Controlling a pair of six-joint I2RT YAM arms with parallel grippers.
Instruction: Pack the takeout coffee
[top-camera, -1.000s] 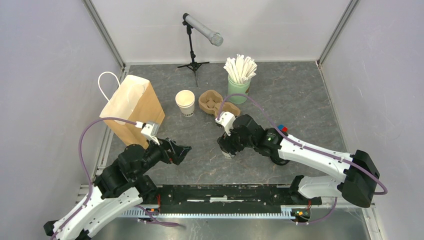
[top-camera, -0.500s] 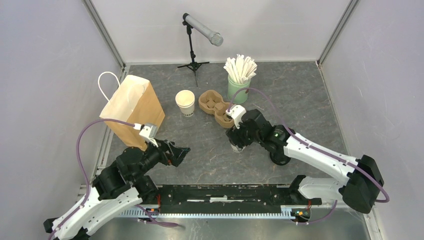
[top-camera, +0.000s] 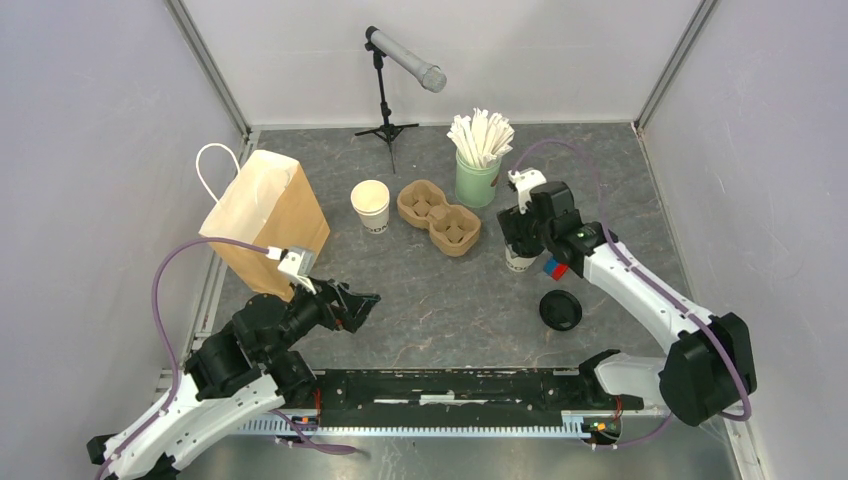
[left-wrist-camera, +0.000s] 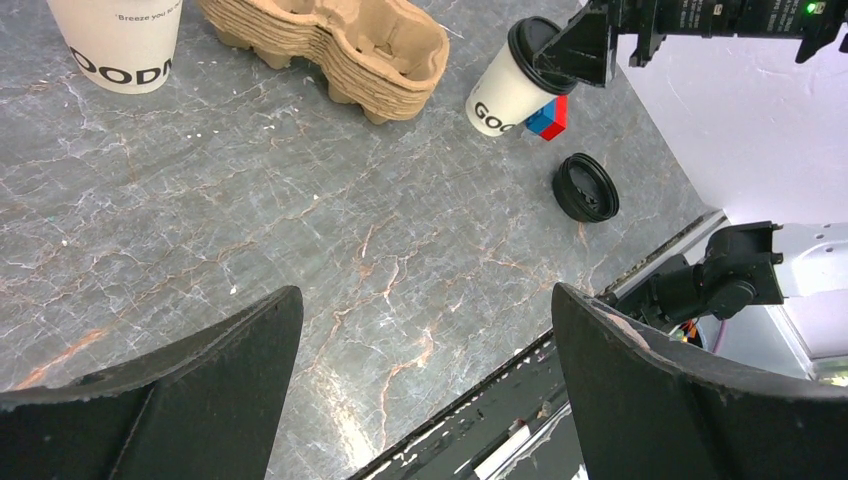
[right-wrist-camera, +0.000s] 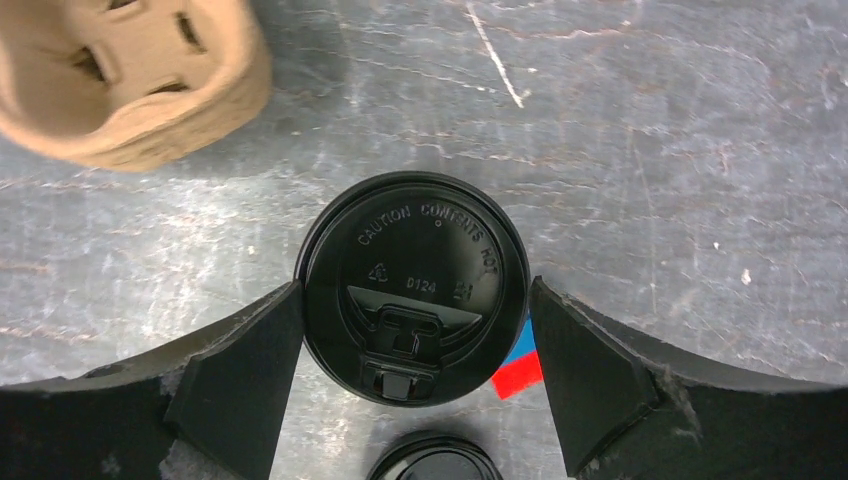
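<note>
The takeout coffee (top-camera: 517, 260), a white printed cup with a black lid (right-wrist-camera: 412, 250), stands upright just right of the cardboard carrier (top-camera: 440, 215). My right gripper (top-camera: 520, 232) sits over it from above. Its fingers press the lid's rim on both sides, so it is shut on the cup (left-wrist-camera: 500, 95). I cannot tell whether the cup's base touches the table. My left gripper (top-camera: 362, 303) hovers fairly high at the front left. It is wide open (left-wrist-camera: 425, 295), with only bare table between its fingers.
A brown paper bag (top-camera: 265, 215) with a white handle stands at the left. A lidless white cup (top-camera: 370, 205) is left of the carrier. A loose black lid (top-camera: 560, 310) lies front right. A green cup of straws (top-camera: 478, 165) and a microphone stand (top-camera: 385, 95) are at the back.
My right gripper has carried the coffee from the table's middle back and to the right, beside the carrier. The loose lid now shows uncovered. The left arm has hardly moved.
</note>
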